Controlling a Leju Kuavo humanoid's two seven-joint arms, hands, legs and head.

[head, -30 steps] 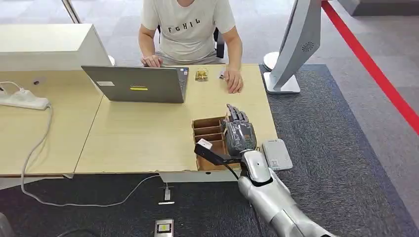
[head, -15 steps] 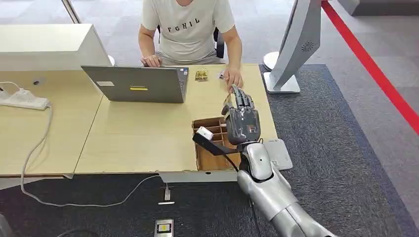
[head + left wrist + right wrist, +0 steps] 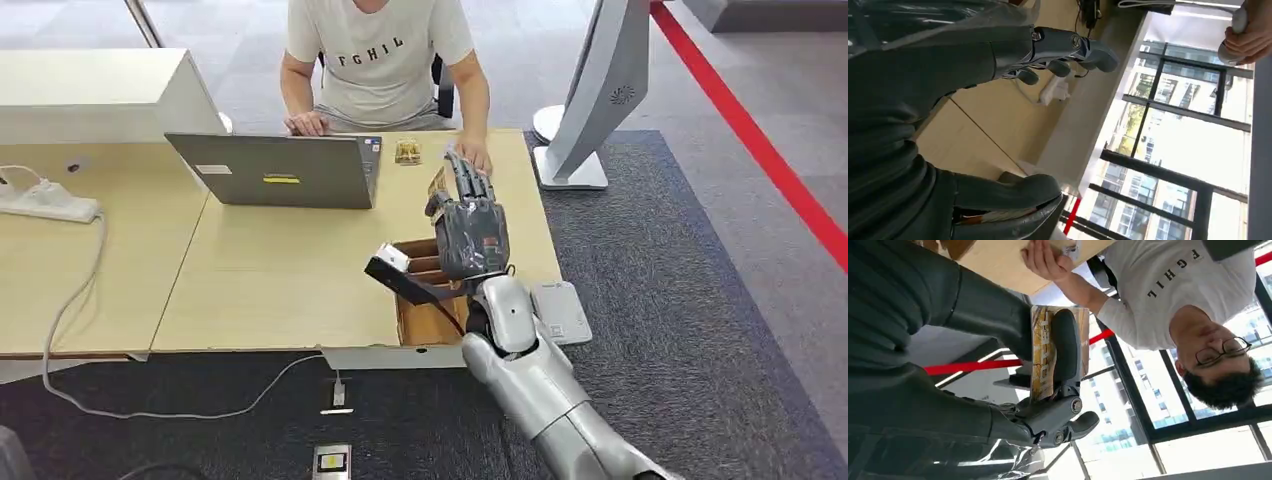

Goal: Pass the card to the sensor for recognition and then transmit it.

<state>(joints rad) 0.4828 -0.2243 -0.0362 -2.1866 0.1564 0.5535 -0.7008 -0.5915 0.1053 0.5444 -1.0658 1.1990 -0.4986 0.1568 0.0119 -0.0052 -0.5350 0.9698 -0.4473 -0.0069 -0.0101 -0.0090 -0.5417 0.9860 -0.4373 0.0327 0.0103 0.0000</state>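
My left hand point(image 3: 1013, 60) hangs with fingers apart, holding nothing, near the counter's point(image 3: 280, 270) far-left end. Centre: brown divided box point(image 3: 425, 290) at the counter's front edge. My right hand point(image 3: 468, 225) is raised above it, thumb pinning the card point(image 3: 1045, 352) against the fingers. Person's hand point(image 3: 475, 158) rests on the counter just beyond my fingertips. Right of the box lies the grey sensor point(image 3: 560, 312), well below the card. Step judged: card picked, not yet scanned. Next: lower it flat over the sensor, then hand across
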